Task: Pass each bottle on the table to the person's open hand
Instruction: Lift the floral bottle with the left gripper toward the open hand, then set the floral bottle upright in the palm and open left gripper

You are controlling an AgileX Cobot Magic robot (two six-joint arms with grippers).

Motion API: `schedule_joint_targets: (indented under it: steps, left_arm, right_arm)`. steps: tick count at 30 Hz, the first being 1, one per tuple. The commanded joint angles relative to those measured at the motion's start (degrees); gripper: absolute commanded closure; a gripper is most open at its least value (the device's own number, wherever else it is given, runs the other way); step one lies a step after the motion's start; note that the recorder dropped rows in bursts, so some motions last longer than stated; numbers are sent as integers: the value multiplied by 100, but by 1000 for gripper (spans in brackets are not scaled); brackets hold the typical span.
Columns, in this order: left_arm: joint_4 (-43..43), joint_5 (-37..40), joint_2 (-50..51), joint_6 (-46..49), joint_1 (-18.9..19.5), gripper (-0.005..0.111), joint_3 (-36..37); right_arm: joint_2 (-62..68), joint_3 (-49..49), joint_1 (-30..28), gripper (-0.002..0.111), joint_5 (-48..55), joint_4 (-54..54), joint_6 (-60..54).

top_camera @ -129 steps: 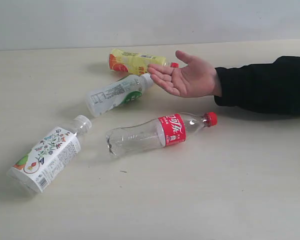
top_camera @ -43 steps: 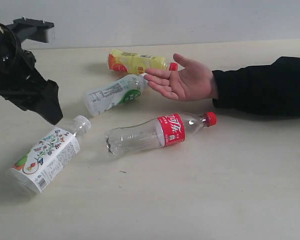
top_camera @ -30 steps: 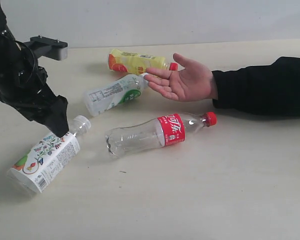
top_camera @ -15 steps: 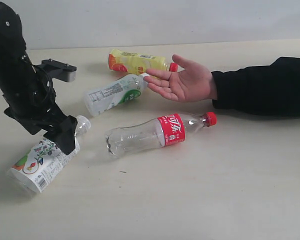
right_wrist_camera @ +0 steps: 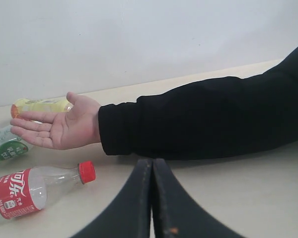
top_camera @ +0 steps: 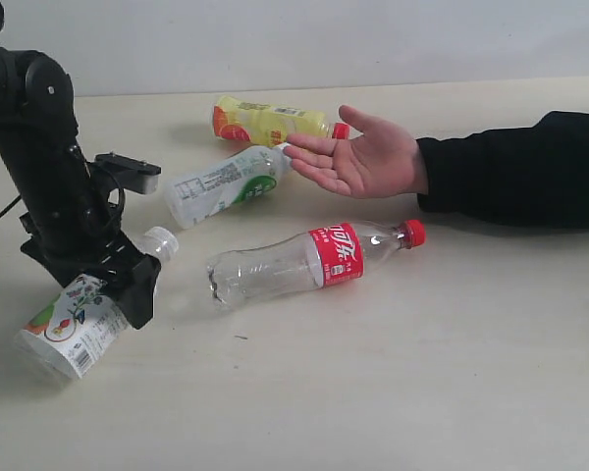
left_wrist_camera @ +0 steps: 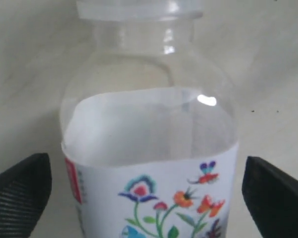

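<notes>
**Left fingers astride floral bottle, not closed yet**

Versus ~4 s back: no arm in frame then. Now down low over the white-capped plastic bottle with flowered white label (top_camera: 74, 319), lying on its side at the left of the pale beige matte desk (top_camera: 422, 383). Left gripper (top_camera: 126, 287) set near the bottle's shoulder, fingers (left_wrist_camera: 20, 186) apart, one each side. Bottles and bare open hand with black sleeve (top_camera: 368, 157) essentially where they were. Reads as approach done: close, lift and carry to the palm still to do, nothing delivered.

Left wrist view adds what the arm hides from outside: both ribbed fingers just beside the label, apparently not touching. Right wrist view adds the right gripper (right_wrist_camera: 151, 198), absent from the exterior view: fingers together, empty, well apart from the hand. Only the exterior view gives all four: clear red-label red-cap bottle (top_camera: 304, 260) mid-desk, yellow red-cap bottle (top_camera: 270, 123) and green-white-label bottle (top_camera: 221, 183) beyond, near the hand's fingertips.
</notes>
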Motion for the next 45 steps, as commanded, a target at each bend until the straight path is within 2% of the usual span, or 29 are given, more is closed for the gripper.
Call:
schedule_joint_targets:
  steps: [1, 4, 8, 9, 10, 14, 17, 21, 23, 26, 27, 29, 31, 34, 37, 39, 41, 45]
  left_arm:
    - [31, 6, 28, -139, -26, 11, 15]
    - [31, 188, 28, -186, -26, 32, 15]
    - [31, 443, 28, -186, -26, 80, 15]
    - [31, 655, 28, -186, -26, 101, 15]
    - [31, 779, 18, -171, -26, 106, 15]
    - [197, 1025, -109, -171, -26, 107, -23]
    - [750, 1050, -546, -1127, -26, 107, -220]
    - [813, 775, -1296, -2170, -99, 107, -519]
    - [904, 315, -1649, -2609, -384, 107, -569]
    - [828, 36, -1760, -3356, -1182, 107, -870]
    - [818, 14, -1669, -3561, -1540, 107, -1166]
    - [818, -32, -1431, -3747, -2015, 107, -1739]
    - [818, -32, -1114, -4106, -2340, 107, -2440]
    - [750, 182, -660, -4521, -2434, 107, -3235]
    - [90, 508, 151, -4559, -2424, 107, -4322]
    - [-52, 443, 605, -4692, -2424, 107, -4826]
    - [-81, 148, 1002, -4999, -2424, 107, -5180]
    - [-144, -511, 1329, -5373, -2424, 107, -5293]
  right_arm:
    - [-25, 28, -29, 108, -46, -2, -3]
    - [-25, 28, -29, 108, -46, -2, -3]
    - [-25, 28, -29, 108, -46, -2, -3]
    - [-25, 28, -29, 108, -46, -2, -3]
    - [-25, 28, -29, 108, -46, -2, -3]
    - [-25, 28, -29, 108, -46, -2, -3]
    - [-25, 28, -29, 108, -46, -2, -3]
    - [-25, 28, -29, 108, -46, -2, -3]
    - [-25, 28, -29, 108, -46, -2, -3]
    - [-25, 28, -29, 108, -46, -2, -3]
    - [-25, 28, -29, 108, -46, -2, -3]
    - [-25, 28, -29, 108, -46, -2, -3]
    - [-25, 28, -29, 108, -46, -2, -3]
    - [-25, 28, -29, 108, -46, -2, -3]
    - [-25, 28, -29, 108, -46, -2, -3]
    - [-25, 28, -29, 108, -46, -2, -3]
    - [-25, 28, -29, 108, -46, -2, -3]
    - [-25, 28, -29, 108, -46, -2, -3]
